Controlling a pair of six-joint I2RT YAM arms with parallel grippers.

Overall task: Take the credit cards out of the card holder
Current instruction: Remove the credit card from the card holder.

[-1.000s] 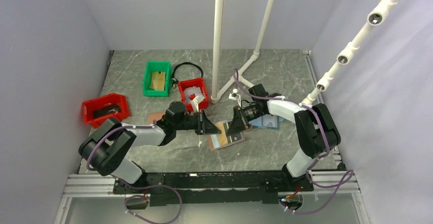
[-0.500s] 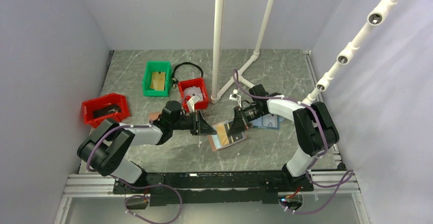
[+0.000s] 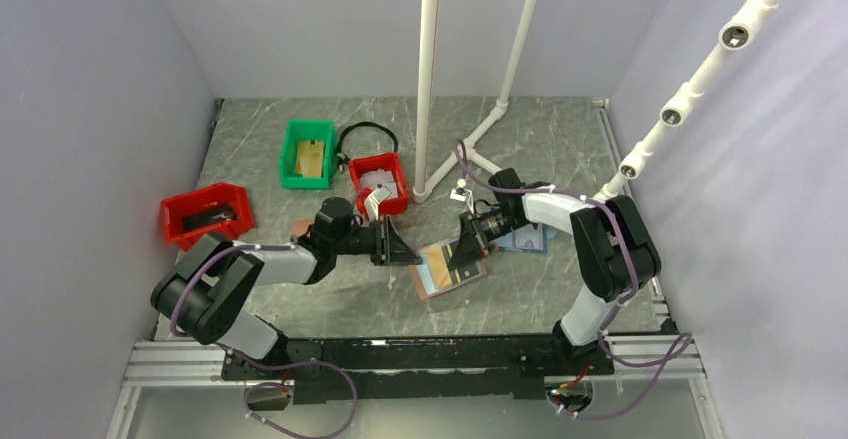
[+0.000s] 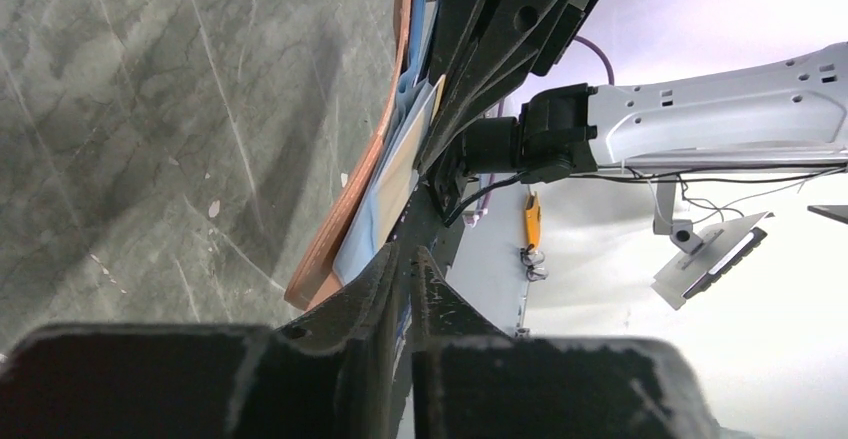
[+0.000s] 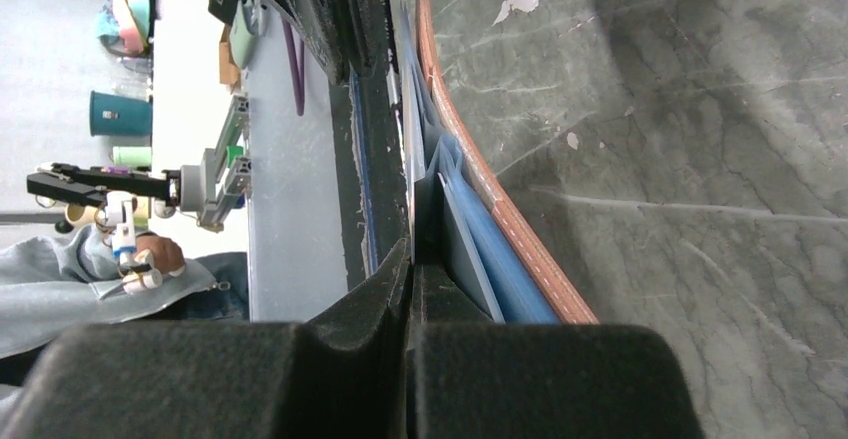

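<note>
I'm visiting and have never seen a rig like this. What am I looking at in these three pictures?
Two robot arms are bolted to a marble-look table. The wide picture looks down from above and behind them. The other two come from a camera on each wrist, so its own black fingers fill the bottom. On the table lie an open brown card holder, blue inside, a blue holder, a green bin and two red bins. The left gripper is at the card holder's left edge; the right gripper, shut, is at its middle, by the cards. The right one pinches it; whether the left does too is unclear.
</note>
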